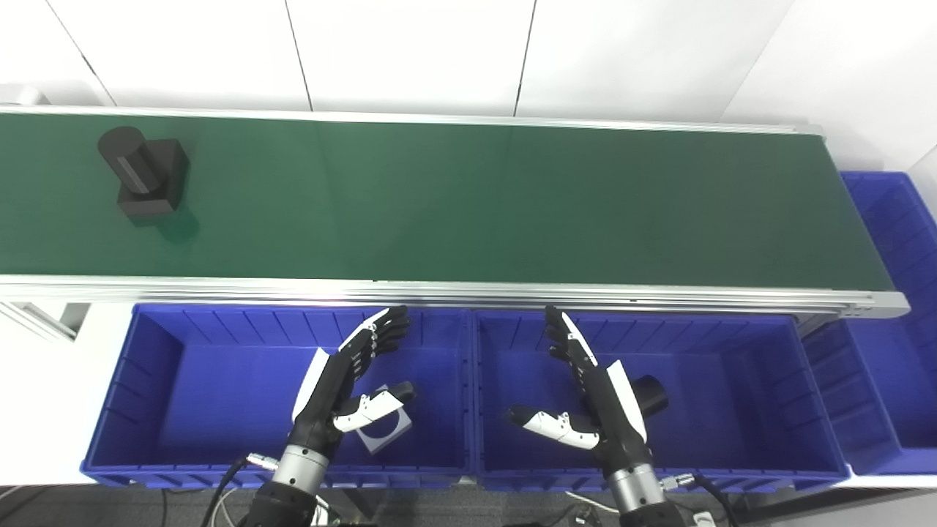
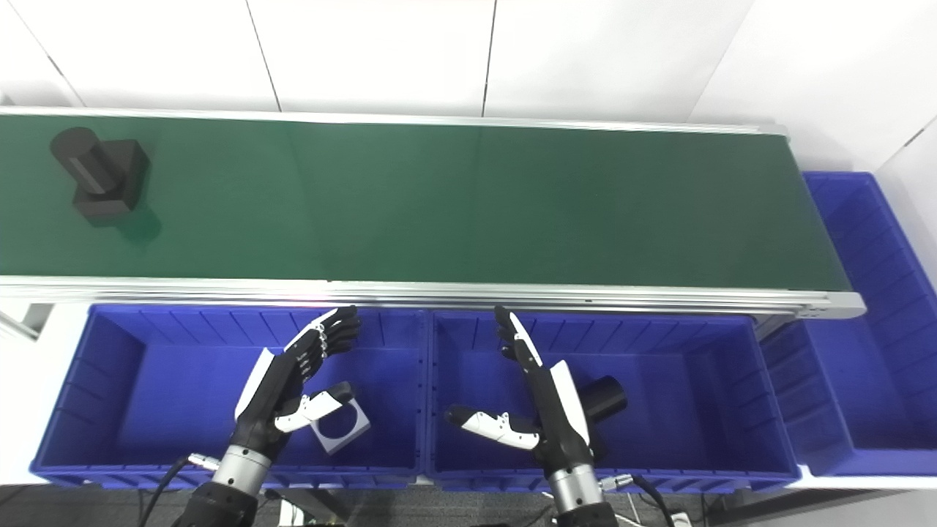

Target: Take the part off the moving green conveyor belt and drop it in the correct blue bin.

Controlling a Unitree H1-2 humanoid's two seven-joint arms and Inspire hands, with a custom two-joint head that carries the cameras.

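A black part (image 1: 143, 174), a cylinder on a square block, lies at the far left of the green conveyor belt (image 1: 468, 205); it also shows in the right eye view (image 2: 99, 174). My left hand (image 1: 351, 377) is open and empty, held over the left blue bin (image 1: 154, 380). My right hand (image 1: 585, 388) is open and empty over the middle blue bin (image 1: 747, 395). Both hands are well short of the belt and far from the part.
A grey square plate with a round hole (image 1: 384, 432) lies in the left bin under my left hand. A black cylinder part (image 1: 648, 395) lies in the middle bin behind my right hand. A third blue bin (image 1: 893, 315) stands at the belt's right end.
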